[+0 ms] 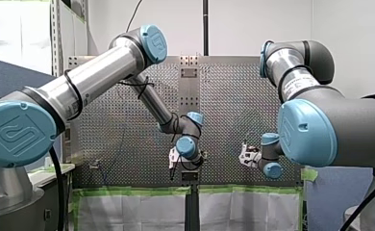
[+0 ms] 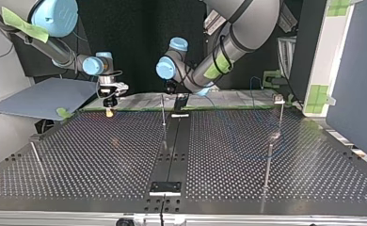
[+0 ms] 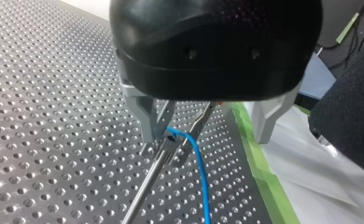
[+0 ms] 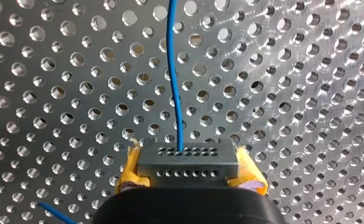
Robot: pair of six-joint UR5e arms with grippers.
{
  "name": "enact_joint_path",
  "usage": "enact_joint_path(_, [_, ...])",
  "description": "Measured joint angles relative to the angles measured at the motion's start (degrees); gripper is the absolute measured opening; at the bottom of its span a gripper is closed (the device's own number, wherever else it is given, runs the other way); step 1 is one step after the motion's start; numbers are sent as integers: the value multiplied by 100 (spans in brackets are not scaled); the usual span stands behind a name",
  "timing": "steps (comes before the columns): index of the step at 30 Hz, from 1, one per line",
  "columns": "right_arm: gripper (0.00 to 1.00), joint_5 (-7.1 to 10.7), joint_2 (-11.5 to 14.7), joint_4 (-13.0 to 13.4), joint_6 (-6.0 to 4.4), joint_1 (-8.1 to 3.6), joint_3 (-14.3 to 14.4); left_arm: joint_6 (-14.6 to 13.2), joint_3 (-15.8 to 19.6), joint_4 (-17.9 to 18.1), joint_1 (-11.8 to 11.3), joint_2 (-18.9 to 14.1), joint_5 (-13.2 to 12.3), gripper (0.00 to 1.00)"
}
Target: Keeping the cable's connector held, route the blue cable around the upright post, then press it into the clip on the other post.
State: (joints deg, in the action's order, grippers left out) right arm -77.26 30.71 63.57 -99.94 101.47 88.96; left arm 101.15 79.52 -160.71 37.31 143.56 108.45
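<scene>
Our right gripper (image 4: 189,170): its yellow pads (image 4: 129,163) are clamped on the grey rectangular connector (image 4: 188,158), which has rows of small holes.
Thin blue cable (image 4: 174,84): we see it leave the connector's front face and run ahead over the perforated metal table (image 4: 287,93).
Our left gripper (image 3: 206,139): black, its metal fingers (image 3: 145,116) spread wide and gripping nothing.
Thin metal post (image 3: 145,186): its top stands between our left fingers.
Small metal clip (image 3: 171,140): it sits on the post's top; the cable arcs over it and drops beside the post. We cannot tell whether it is seated.
</scene>
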Motion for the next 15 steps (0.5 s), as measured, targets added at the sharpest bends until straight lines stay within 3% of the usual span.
enact_joint_path(15, [0, -7, -3, 23, -10, 0, 2, -42, 0, 114, 75, -70, -46, 100])
